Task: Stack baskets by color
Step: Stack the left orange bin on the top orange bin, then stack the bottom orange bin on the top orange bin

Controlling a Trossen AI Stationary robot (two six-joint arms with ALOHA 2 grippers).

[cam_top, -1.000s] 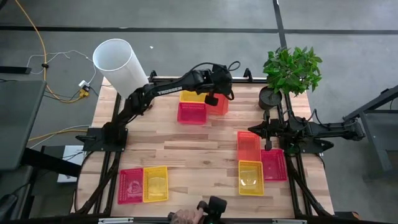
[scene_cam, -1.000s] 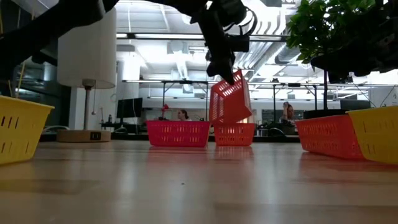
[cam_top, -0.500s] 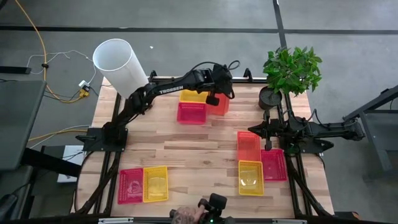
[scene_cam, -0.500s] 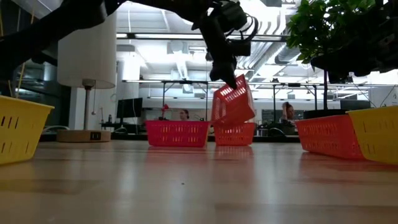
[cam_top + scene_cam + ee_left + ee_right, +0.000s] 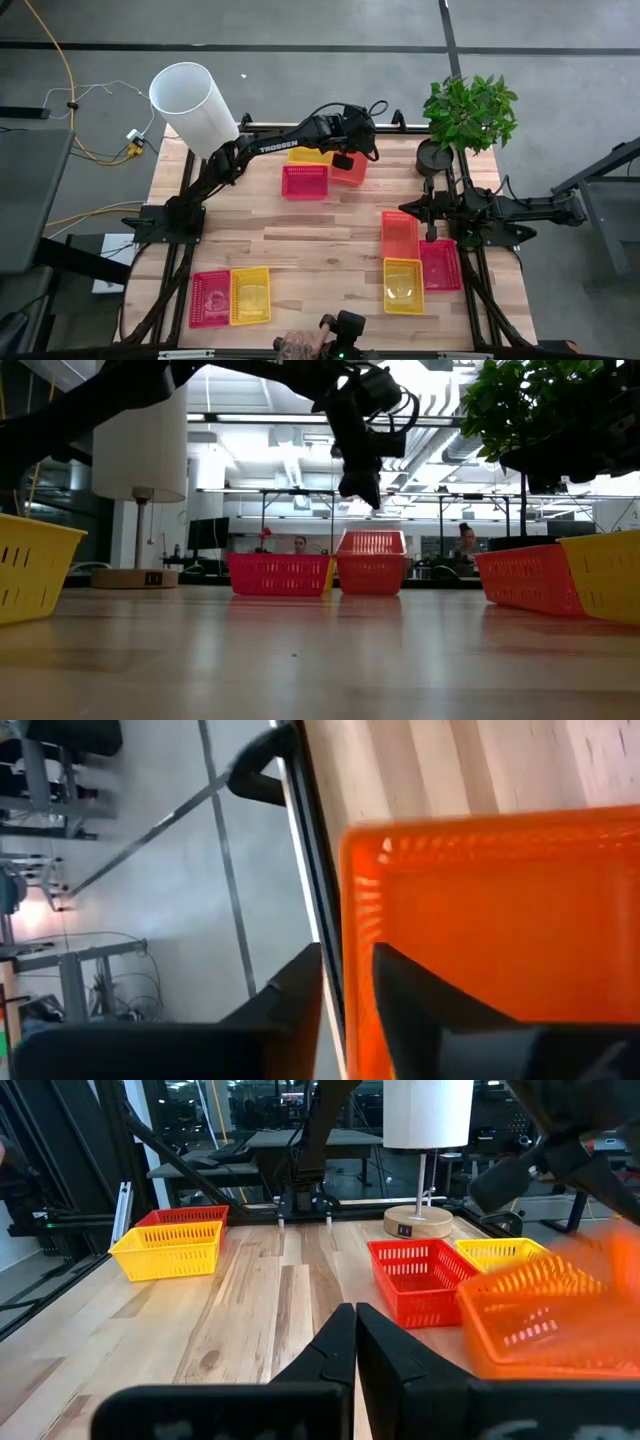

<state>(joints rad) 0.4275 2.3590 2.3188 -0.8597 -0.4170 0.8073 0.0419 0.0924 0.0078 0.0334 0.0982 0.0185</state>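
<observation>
My left gripper [image 5: 343, 157] hangs open at the table's far middle, just above an orange basket [image 5: 372, 562]. That basket is still tilted over the lower orange basket. In the left wrist view my left gripper [image 5: 347, 955] has the blurred orange basket [image 5: 480, 920] beyond its fingers, its rim in line with the gap. A pink-red basket [image 5: 306, 181] and a yellow basket [image 5: 310, 155] stand beside it. My right gripper [image 5: 355, 1330] waits shut over the table's right edge.
An orange basket [image 5: 399, 235], a yellow one [image 5: 403, 285] and a pink-red one [image 5: 440, 265] lie at the near right. A pink-red [image 5: 210, 298] and a yellow basket [image 5: 250, 295] lie at the near left. A white cylinder [image 5: 190, 105] and a potted plant [image 5: 468, 112] stand at the far corners.
My left gripper has opened and let go of the orange basket. The basket hung tilted from the fingers; it is now dropping, still tilted, onto the orange basket below. The gripper has stayed above it.
</observation>
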